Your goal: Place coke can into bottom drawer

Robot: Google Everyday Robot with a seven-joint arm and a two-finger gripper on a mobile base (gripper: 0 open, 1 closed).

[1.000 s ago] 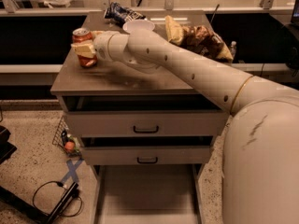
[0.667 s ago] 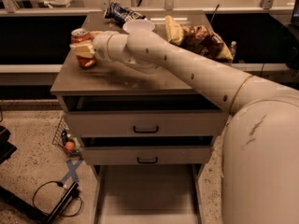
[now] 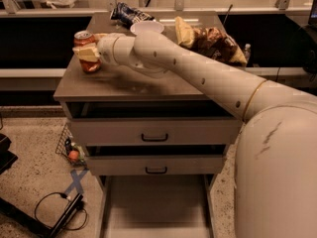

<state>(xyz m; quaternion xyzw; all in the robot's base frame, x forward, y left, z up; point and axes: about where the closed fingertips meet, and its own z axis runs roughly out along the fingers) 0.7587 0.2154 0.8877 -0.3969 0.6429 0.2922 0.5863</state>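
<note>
The coke can (image 3: pixel 85 38), red with a silver top, stands at the left edge of the cabinet top (image 3: pixel 124 83). My gripper (image 3: pixel 88 53) reaches across from the right and is shut on the can's middle, its pale fingers (image 3: pixel 85 54) wrapped around it. The can seems to stand on the cabinet top. The bottom drawer (image 3: pixel 156 207) is pulled out below, a shallow grey-beige tray with a bare flat floor.
A white bowl (image 3: pixel 147 27), a dark snack bag (image 3: pixel 126 14) and brown chip bags (image 3: pixel 208 41) lie at the back of the cabinet top. Two upper drawers (image 3: pixel 154 133) with black handles are slightly open. A wire basket (image 3: pixel 69 148) and cables lie on the floor at the left.
</note>
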